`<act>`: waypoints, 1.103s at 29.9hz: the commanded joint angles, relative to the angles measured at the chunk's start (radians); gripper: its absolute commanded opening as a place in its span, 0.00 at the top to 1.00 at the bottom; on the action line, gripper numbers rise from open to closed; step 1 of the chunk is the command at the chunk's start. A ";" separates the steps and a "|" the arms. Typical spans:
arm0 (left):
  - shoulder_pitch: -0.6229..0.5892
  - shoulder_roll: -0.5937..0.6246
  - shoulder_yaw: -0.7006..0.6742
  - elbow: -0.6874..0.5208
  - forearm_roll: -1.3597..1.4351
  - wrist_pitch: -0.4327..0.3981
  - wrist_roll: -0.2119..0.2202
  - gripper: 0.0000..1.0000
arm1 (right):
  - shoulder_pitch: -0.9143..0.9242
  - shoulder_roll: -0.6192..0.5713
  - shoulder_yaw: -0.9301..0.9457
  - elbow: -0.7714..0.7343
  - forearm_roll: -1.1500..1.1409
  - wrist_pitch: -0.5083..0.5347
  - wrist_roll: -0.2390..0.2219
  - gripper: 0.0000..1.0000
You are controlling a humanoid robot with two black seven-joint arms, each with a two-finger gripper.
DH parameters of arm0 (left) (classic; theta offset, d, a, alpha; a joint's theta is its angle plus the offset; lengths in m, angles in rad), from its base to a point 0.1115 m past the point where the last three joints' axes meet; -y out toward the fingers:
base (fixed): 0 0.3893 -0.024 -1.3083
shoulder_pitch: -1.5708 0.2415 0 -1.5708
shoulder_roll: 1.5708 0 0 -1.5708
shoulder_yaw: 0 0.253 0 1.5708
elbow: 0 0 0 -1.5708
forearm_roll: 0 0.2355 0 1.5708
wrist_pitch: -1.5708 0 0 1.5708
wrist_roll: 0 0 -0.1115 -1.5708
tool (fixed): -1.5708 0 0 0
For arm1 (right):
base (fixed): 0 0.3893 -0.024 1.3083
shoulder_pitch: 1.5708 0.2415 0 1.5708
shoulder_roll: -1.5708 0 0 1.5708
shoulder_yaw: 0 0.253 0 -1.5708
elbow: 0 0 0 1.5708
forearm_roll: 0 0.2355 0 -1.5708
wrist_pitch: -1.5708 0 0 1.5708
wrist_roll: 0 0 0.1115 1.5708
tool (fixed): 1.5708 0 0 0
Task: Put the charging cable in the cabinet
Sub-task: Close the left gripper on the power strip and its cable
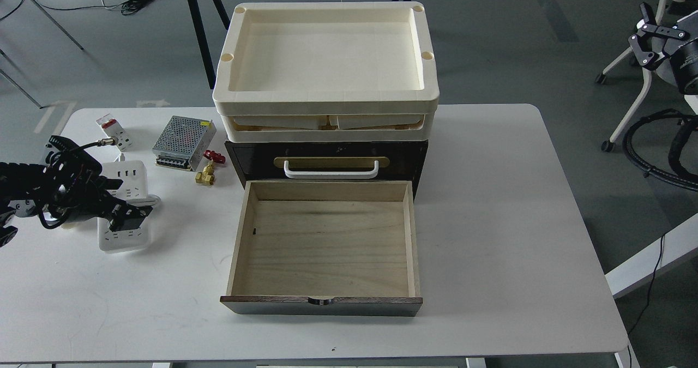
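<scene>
Nearest the lens: dark front lip of the pulled-out bottom drawer (322,305), pale wood floor bare, ready to receive.

Charging cable (124,204) lying flat on the worktop (491,221), far left, well apart from the cabinet (327,161); white strip with sockets up, cord wrapped round its middle. Left pincer (128,218) down over the strip's middle, dark fingers apparently to either side of the body; whether pinching it or merely spread around it, cannot tell from this angle.

Judged step: securing the strip before carrying it right. Best gripped across the narrow width at the wrapped middle, so cord stays bundled and weight balances; lifted level, clear of the drawer's left wall, then lowered inside rather than dropped.

Left arm low, coming in from the left edge, forearm near horizontal, wrist bent toward the strip. Right pincer (651,35) raised far right, off the worktop, fingers seemingly parted.

Beside the strip: perforated metal box (182,142), small breaker (113,130), brass valve (206,176). Cream trays (327,101) stacked atop the cabinet.
</scene>
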 commanded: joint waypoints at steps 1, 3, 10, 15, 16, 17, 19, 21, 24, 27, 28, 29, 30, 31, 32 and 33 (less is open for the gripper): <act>0.004 -0.012 0.001 0.023 0.008 0.001 0.000 0.24 | -0.002 0.000 0.000 0.000 0.000 0.000 0.000 0.01; 0.007 -0.014 0.006 0.032 0.021 0.003 0.000 0.26 | -0.002 0.000 0.000 0.000 0.000 0.000 0.000 0.01; 0.007 -0.017 0.058 0.072 0.025 0.040 0.000 0.29 | -0.002 0.000 0.000 0.000 0.000 0.000 0.000 0.01; 0.017 -0.044 0.064 0.089 0.025 0.055 0.000 0.31 | -0.003 0.000 0.000 0.000 0.000 0.000 0.002 0.01; 0.021 -0.046 0.064 0.091 0.025 0.055 0.000 0.32 | -0.003 0.000 0.000 0.000 0.000 0.000 0.002 0.01; 0.022 -0.048 0.064 0.092 0.025 0.057 0.000 0.33 | -0.003 0.000 0.000 0.000 0.000 0.000 0.002 0.01; 0.021 -0.048 0.064 0.092 0.025 0.061 0.000 0.35 | -0.003 0.000 0.000 0.000 0.002 0.000 0.002 0.01; 0.021 -0.048 0.064 0.092 0.024 0.069 0.000 0.37 | -0.003 0.000 0.000 0.000 0.000 0.000 0.002 0.01; 0.021 -0.048 0.064 0.094 0.024 0.077 0.000 0.38 | -0.003 0.000 0.000 0.000 0.000 0.000 0.002 0.01; 0.021 -0.048 0.064 0.095 0.025 0.083 0.000 0.41 | -0.005 0.000 0.000 0.000 0.002 0.000 0.002 0.01; 0.021 -0.048 0.064 0.095 0.025 0.084 0.000 0.42 | -0.005 0.000 0.000 0.000 0.000 0.000 0.002 0.01; 0.022 -0.048 0.064 0.095 0.025 0.084 0.000 0.44 | -0.009 0.000 0.000 0.000 0.002 0.000 0.002 0.01; 0.022 -0.048 0.064 0.095 0.025 0.084 0.000 0.45 | -0.009 0.000 0.000 0.000 0.000 0.000 0.002 0.01; 0.022 -0.048 0.064 0.095 0.025 0.084 0.000 0.46 | -0.009 0.000 0.000 0.000 0.000 0.000 0.002 0.01; 0.022 -0.048 0.064 0.095 0.025 0.084 0.000 0.47 | -0.009 0.000 0.000 0.000 0.002 0.000 0.002 0.01; 0.022 -0.048 0.064 0.097 0.025 0.084 0.000 0.48 | -0.009 0.000 0.000 0.000 0.000 0.000 0.002 0.01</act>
